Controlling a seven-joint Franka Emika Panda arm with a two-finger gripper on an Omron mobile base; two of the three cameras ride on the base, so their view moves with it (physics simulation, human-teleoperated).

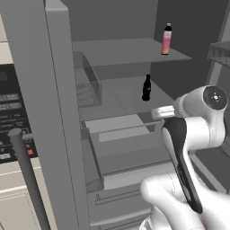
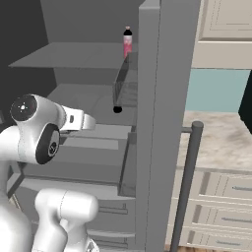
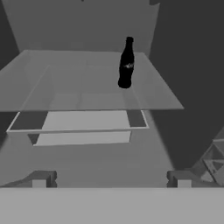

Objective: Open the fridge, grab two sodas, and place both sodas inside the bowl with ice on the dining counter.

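I saw the dark soda (image 3: pixel 126 64) standing upright on the glass shelf (image 3: pixel 78 83), ahead and slightly right of my open, empty jaws.

Grey fridge (image 1: pixel 54 90) interior and shelves; black bottle (image 3: pixel 126 63); pink bottle (image 1: pixel 166 39) with dark neck. White arm (image 1: pixel 202 126) with dark joints; cream cabinets (image 2: pixel 221 187).

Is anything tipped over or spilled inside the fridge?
No. The black soda stands upright on its glass shelf, and the pink soda stands upright on the shelf above. Nothing looks spilled.
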